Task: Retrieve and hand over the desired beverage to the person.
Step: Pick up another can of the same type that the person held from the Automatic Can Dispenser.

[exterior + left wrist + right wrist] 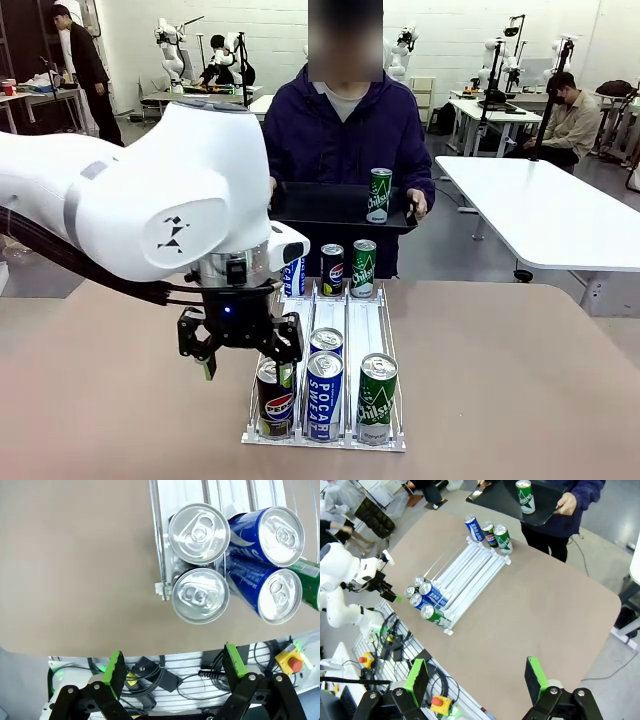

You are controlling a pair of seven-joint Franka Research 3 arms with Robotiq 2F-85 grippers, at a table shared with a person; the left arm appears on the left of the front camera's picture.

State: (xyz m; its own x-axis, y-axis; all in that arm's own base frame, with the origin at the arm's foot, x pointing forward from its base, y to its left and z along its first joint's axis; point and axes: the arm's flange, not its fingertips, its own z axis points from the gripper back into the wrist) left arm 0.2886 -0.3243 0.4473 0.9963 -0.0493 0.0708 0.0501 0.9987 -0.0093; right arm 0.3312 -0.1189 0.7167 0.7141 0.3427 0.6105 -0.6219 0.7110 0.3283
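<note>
Front faces person (pixel 345 130) across table (pixel 500 380); left wrist close over rack (pixel 156 530), right high — rack shared.

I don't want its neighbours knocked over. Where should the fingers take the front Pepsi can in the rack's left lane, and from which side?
Take the front Pepsi can high on its side wall, just under the rim, coming straight down from above. It stands upright, hemmed in by the Pocari Sweat can and another can behind; only the tapered tops probably leave finger room.
</note>
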